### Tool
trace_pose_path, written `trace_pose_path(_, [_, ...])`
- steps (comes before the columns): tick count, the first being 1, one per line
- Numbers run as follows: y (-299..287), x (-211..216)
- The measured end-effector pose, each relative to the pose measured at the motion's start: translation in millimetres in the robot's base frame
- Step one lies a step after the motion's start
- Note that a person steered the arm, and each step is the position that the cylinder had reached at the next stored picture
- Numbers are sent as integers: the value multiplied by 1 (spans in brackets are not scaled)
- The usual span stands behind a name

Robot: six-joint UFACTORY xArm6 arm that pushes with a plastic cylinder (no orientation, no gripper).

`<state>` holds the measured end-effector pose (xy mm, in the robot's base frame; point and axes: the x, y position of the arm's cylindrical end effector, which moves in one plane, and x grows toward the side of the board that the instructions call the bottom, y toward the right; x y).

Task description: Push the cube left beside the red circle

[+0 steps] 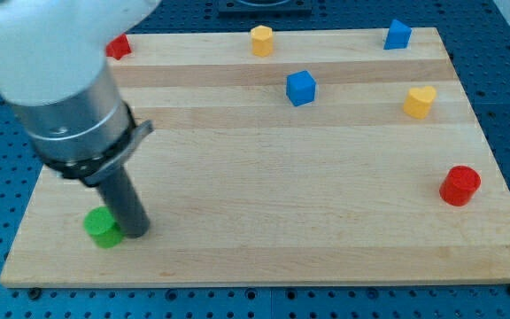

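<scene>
Blue cube (300, 88) sits upper centre of the worktop (264, 221), slightly right of middle, untouched, resting flat with a lighter top face and a corner turned toward the camera. A second blue block (397, 35), shape unclear, sits at upper right near the top edge. Red circle (459, 185), a short cylinder, is at right, lower than the cube. A different red block (119, 46) at upper left is half hidden behind the arm, shape not readable.

Step judged: approach not yet started. My tip (134, 233) is at lower left, touching or just beside a green block (103, 228), well apart from the cube.

No jaws on this rig, just the rod, so no open/closed state to report.

Next move, as a judgement: the tip must travel across the board to the cube, then contact the side facing away from the target circle. The red piece meant is the cylinder at right, not the upper-left one. Yellow hexagon-like block (261, 40) and yellow heart (420, 102) lie near possible paths.
</scene>
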<state>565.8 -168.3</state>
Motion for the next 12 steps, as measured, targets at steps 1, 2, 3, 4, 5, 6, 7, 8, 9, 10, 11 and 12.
trace_pose_path(1, [-31,5])
trace_pose_path(2, [-30,9])
trace_pose_path(3, [10,0])
trace_pose_path(4, [59,-44])
trace_pose_path(5, [65,-54])
trace_pose_path(6, [65,-54])
trace_pose_path(7, [47,-98])
trace_pose_path(8, [27,-180])
trace_pose_path(9, [33,-242])
trace_pose_path(10, [80,-260])
trace_pose_path(11, [145,-271])
trace_pose_path(12, [201,-259])
